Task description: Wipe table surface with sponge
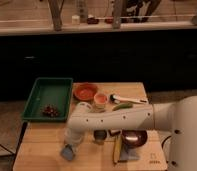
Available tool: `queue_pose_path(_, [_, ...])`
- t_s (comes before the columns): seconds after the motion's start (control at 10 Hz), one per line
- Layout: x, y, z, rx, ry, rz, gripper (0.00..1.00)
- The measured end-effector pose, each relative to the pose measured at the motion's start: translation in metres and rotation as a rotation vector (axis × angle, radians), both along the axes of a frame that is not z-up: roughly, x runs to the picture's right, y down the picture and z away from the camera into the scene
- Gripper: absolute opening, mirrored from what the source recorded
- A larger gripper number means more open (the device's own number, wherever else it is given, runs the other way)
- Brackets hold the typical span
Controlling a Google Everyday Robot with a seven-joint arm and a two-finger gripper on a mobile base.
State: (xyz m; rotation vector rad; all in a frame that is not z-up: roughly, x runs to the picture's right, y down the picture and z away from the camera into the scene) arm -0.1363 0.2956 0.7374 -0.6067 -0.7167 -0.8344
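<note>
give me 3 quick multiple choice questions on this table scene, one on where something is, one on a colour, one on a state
1. Where is the end effector?
A. over the green tray
B. low at the near-left of the table surface
C. above the dark red bowl

2. What colour is the tray?
A. green
B. white
C. yellow

3. How is the sponge placed?
A. lying inside the tray
B. stacked on the orange bowl
C. down on the table surface under the end effector

Answers:
1 B, the arm ends near the table's front-left edge.
2 A, its rim and floor are green.
3 C, the pale-blue block sits on the wood right at the arm's tip.
</note>
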Motion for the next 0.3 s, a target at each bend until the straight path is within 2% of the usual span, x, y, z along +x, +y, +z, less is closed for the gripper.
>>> queue_pose_path(0.3, [-0.0031,-0.0151,0.0146,0.013,0.004,0.004,0.0])
